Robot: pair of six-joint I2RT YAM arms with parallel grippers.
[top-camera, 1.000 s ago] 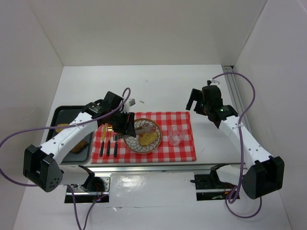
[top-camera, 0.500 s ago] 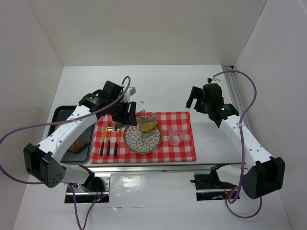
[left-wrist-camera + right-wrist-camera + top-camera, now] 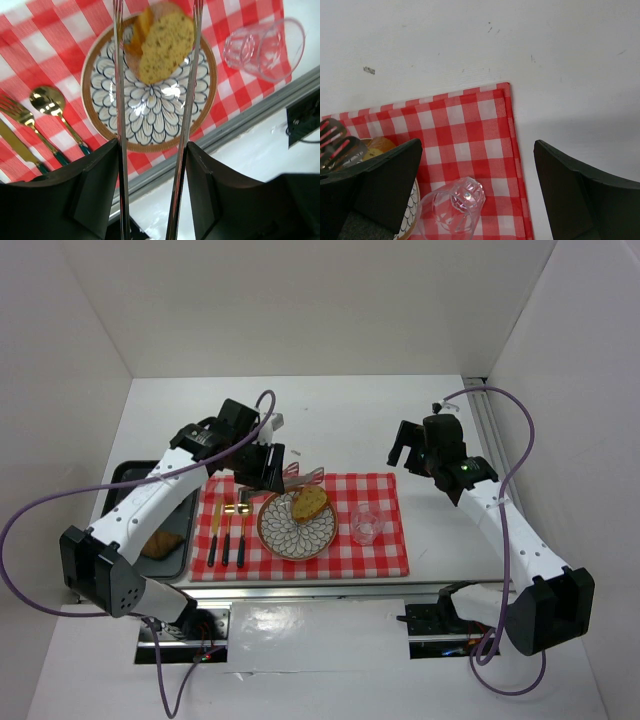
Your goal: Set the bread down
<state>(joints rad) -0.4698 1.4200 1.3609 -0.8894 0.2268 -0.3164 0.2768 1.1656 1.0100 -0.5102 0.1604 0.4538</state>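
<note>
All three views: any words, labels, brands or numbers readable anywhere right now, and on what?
None. No readable text in any view.
The plate carries only a petal pattern; the cloth only red-white checks.
Bread, glass, cutlery and both arms show no lettering.
Small marks on the table are specks, not writing.

Probably a lab: white enclosure walls (image 3: 330, 300), bolted arms.
</note>
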